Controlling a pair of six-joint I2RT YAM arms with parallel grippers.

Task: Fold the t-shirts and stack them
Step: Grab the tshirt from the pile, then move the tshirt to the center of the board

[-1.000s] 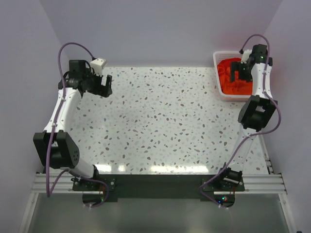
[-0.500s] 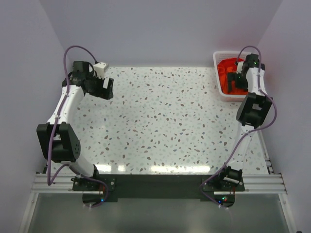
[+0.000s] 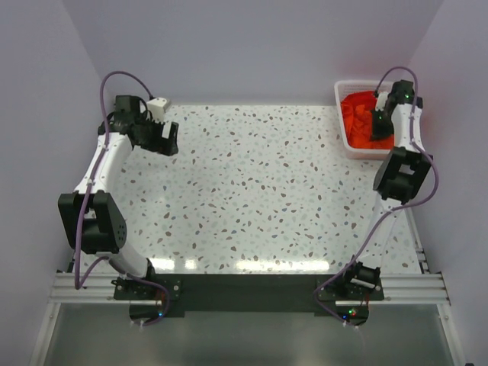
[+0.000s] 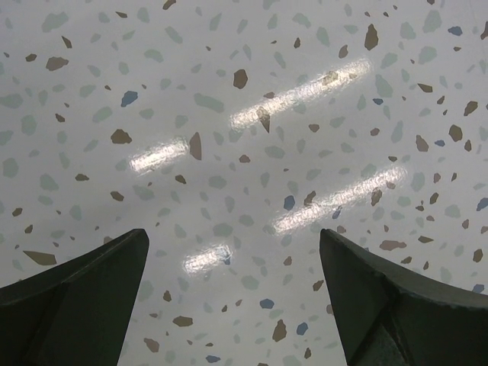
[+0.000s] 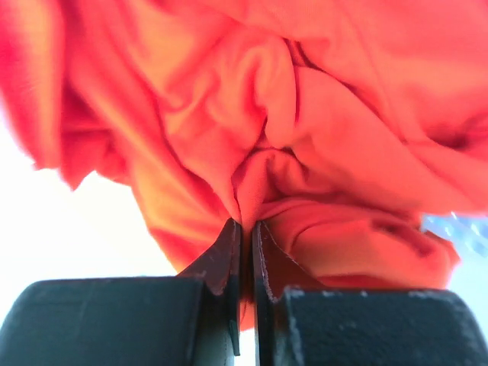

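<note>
A crumpled orange-red t-shirt fills the white basket at the table's far right corner. My right gripper reaches down into that t-shirt. In the right wrist view its jaws are shut on a pinched fold of the bright orange-red t-shirt, right gripper. My left gripper hovers over the bare table at the far left, open, left gripper, with only speckled tabletop between its fingers.
The speckled white table lies between the two arms. Lilac walls close in the back and both sides. The basket sits tight against the right wall.
My right gripper dropped into the basket and closed on the orange-red cloth. The left arm swung slightly inward early on, then held still.
</note>
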